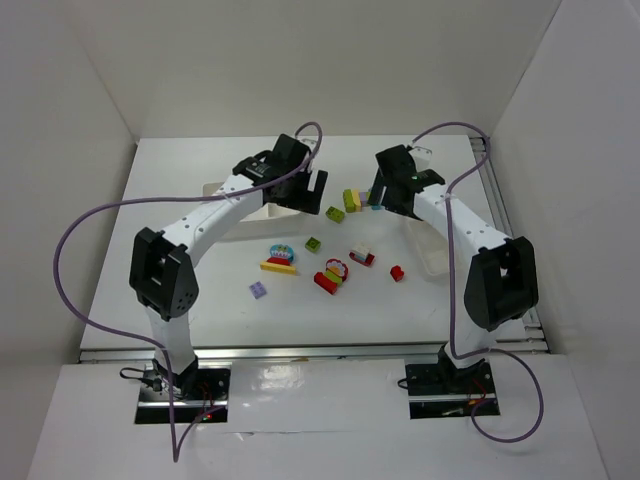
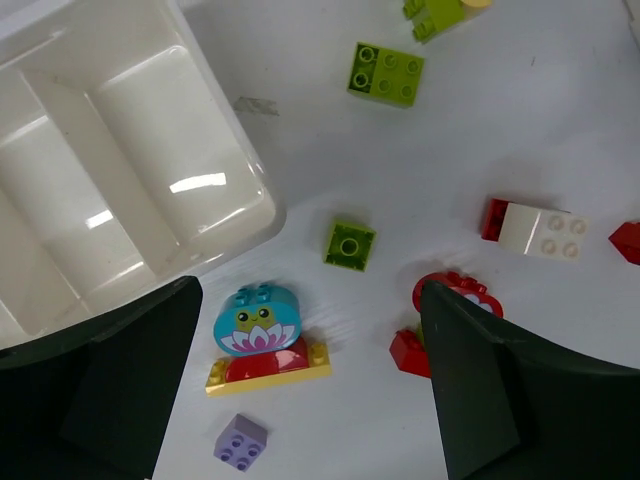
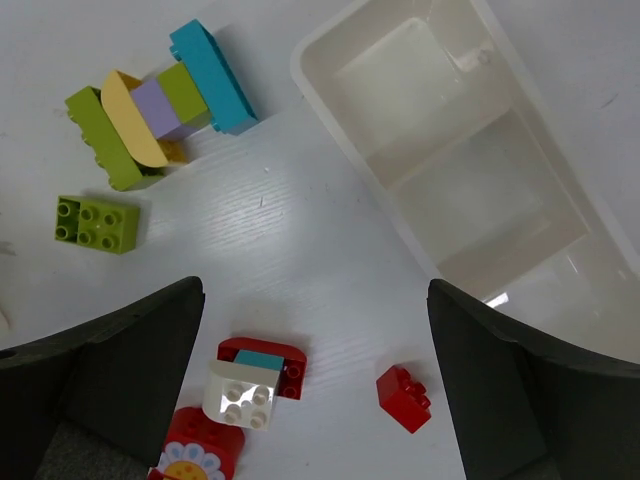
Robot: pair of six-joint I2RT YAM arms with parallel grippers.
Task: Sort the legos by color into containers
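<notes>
Red, lime, yellow, purple and cyan legos point(image 1: 313, 243) are just lying loose on the white bench point(image 1: 230, 320), bunched in the middle between the two arms. One little lime brick point(image 2: 349, 244) sits right off the corner of the wide tray point(image 2: 100, 150), not touching it. A small red brick point(image 3: 404, 397) lies near the narrow tray point(image 3: 470, 150), also apart. A cyan-on-yellow stack point(image 2: 262, 340) is below the left jaws. Left jaws and right jaws both hang over the pile, spread wide, pinching nothing.

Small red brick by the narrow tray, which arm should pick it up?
Likely right: the red brick lies below the open right tool, next to the tray; the left tool hangs farther off.
</notes>
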